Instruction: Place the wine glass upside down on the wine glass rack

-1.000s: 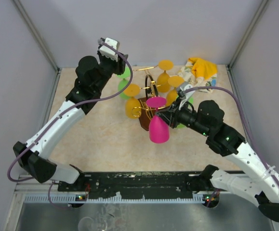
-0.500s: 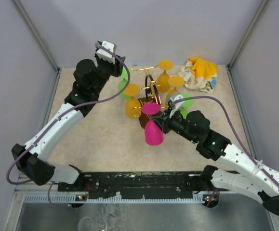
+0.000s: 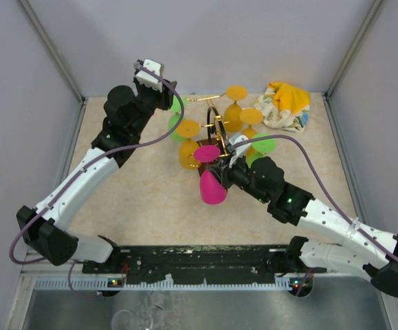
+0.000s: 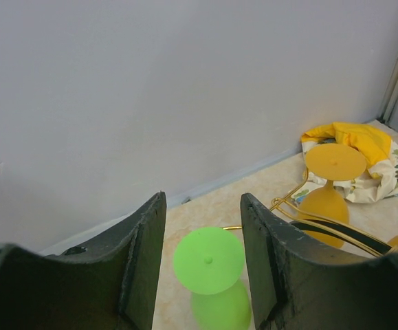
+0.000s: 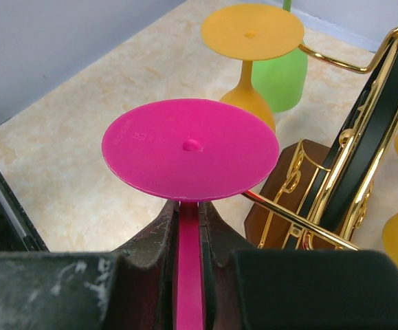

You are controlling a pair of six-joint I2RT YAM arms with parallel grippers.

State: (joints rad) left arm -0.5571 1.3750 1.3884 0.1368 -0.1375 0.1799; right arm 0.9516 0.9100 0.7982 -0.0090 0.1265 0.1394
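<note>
Pink wine glass (image 3: 212,188) beside rack (image 3: 217,126)

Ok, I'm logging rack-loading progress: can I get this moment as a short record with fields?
Right gripper: shut on the stem of the opaque pink wine glass, foot up
Left gripper: open, holding nothing, near an upside-down green glass
Gold wire wine glass rack: carries upside-down orange glasses
Pink glass seated on rack: cannot tell
</note>
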